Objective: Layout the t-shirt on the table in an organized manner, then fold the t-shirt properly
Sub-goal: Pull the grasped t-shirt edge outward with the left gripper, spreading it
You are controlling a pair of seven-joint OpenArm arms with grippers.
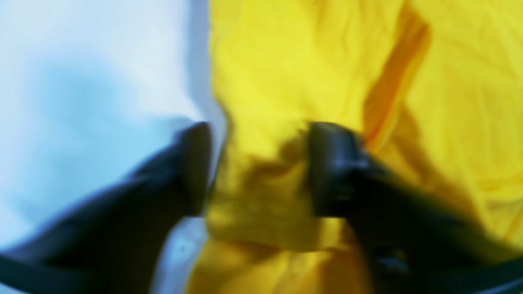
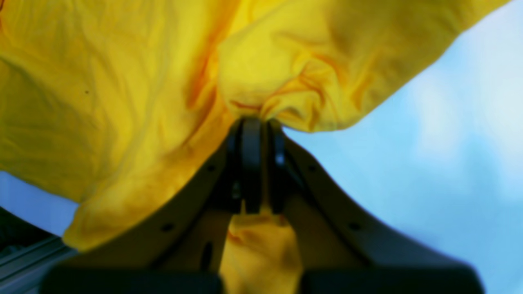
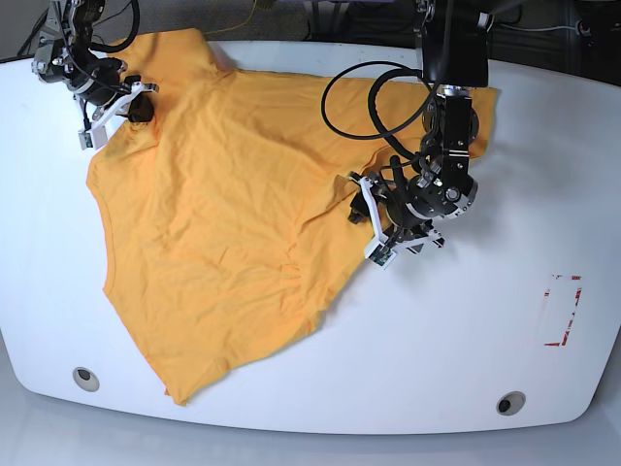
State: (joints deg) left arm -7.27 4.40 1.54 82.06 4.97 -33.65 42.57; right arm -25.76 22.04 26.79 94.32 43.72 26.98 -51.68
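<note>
Orange-yellow t-shirt (image 3: 223,214) spread crumpled over the white surface (image 3: 466,330), running from 11 o'clock down to a corner near 7 o'clock, with a further part reaching toward 1 o'clock behind the cables.

Right tool (image 2: 259,124) at 10 o'clock in the base view, pinched tight on a bunch of shirt fabric; more cloth squeezed out below the fingers, between the arms of the tool. Fingertips largely buried in folds; blurred close-up.

Left tool (image 1: 259,167) just right of centre, at the shirt's edge. Fingers (image 1: 196,163) apart at a middling width, one over bare surface, the other on cloth, a ridge of fabric between them. Heavy motion blur in the wrist view, but that ridge is only straddled, not gripped. In the base view, a black fingertip shows beside the white camera bracket, clear of the black cable loops (image 3: 374,97).

Neckline and label not made out. Red tape outline (image 3: 563,311) at 3 o'clock, well apart from the shirt. Grey grommets (image 3: 85,377) near the front edge, at 7 and 5 o'clock.
</note>
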